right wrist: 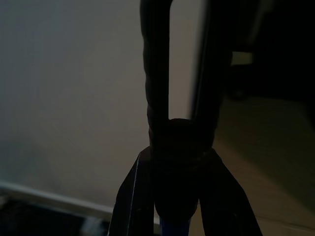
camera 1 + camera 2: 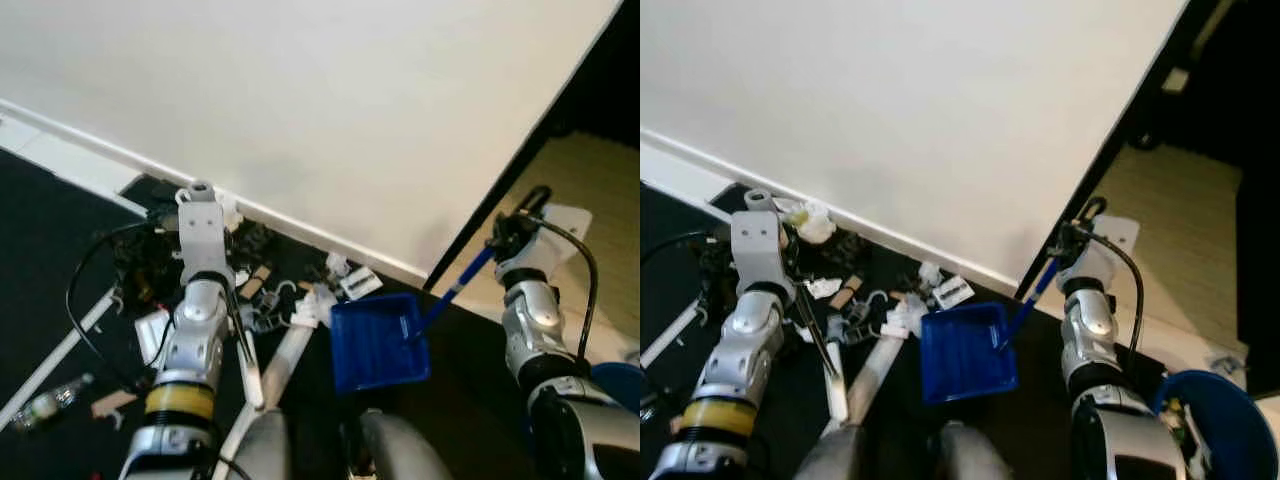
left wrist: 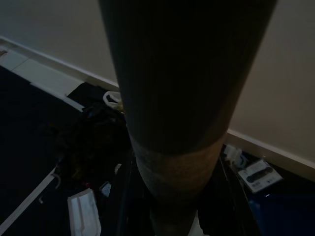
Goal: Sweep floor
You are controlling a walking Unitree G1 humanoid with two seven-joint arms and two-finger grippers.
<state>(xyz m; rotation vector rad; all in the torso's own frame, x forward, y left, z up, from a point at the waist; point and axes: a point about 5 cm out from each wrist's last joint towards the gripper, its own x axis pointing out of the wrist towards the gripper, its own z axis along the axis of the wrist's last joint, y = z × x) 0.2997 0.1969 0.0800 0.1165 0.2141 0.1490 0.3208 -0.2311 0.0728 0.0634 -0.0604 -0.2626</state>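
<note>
Crowding the blue dustpan, litter lines the skirting board.

Blue dustpan flat on dark floor, beside litter near baseboard.

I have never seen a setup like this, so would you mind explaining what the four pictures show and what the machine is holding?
This is a humanoid robot with two silver arms. The two upper pictures come from the cameras in its head, looking down at a dark floor along a white wall. The two dark pictures come from cameras on its wrists, looking along what each arm holds.

The right gripper holds the handle of a blue dustpan that rests on the floor. The left gripper holds a dark broom handle, which runs down towards scattered litter by the baseboard: paper scraps, small packets. A plastic bottle lies to the robot's left, and a blue bin stands to its right.
</note>
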